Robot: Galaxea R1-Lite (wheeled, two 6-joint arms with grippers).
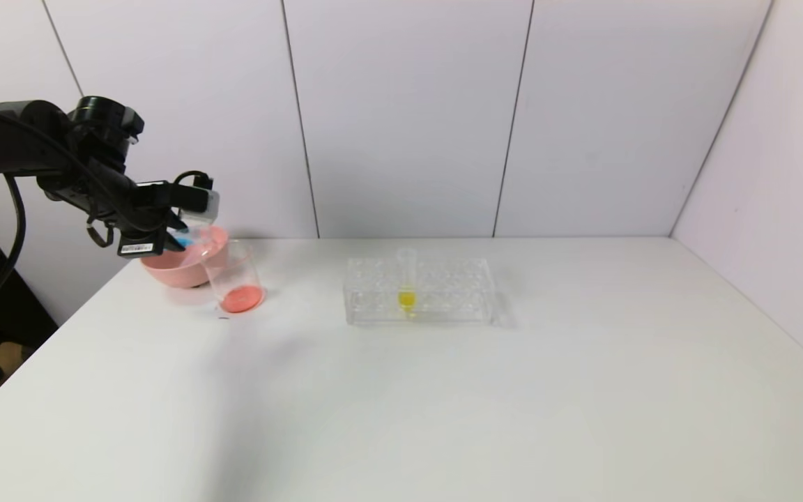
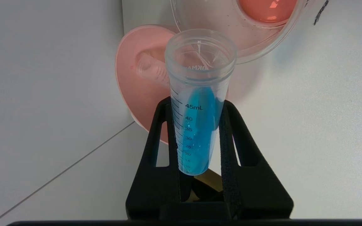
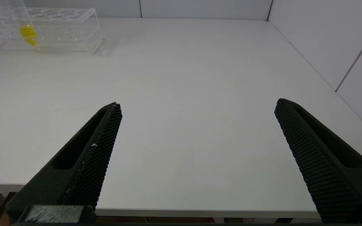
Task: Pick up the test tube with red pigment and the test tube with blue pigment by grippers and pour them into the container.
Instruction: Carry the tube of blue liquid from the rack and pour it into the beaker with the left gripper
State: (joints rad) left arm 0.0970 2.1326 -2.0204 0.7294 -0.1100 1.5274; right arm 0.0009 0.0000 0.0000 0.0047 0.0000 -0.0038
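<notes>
Half of the job looked done to us. Nearest, the right gripper [image 3: 196,160] hung over the near edge of the table [image 1: 443,404], its fingers spread wide and empty. Farther, one rack [image 1: 419,289] held one yellow tube [image 1: 406,282]. At the far left, one beaker [image 1: 234,279] already held red liquid, and one emptied tube [image 2: 151,69] lay in the one pink bowl [image 1: 175,268] behind it. The left gripper [image 2: 198,103] pinched the blue tube [image 2: 196,125], tilted toward the beaker, its mouth near the rim; we judged the blue pouring was not yet finished.
</notes>
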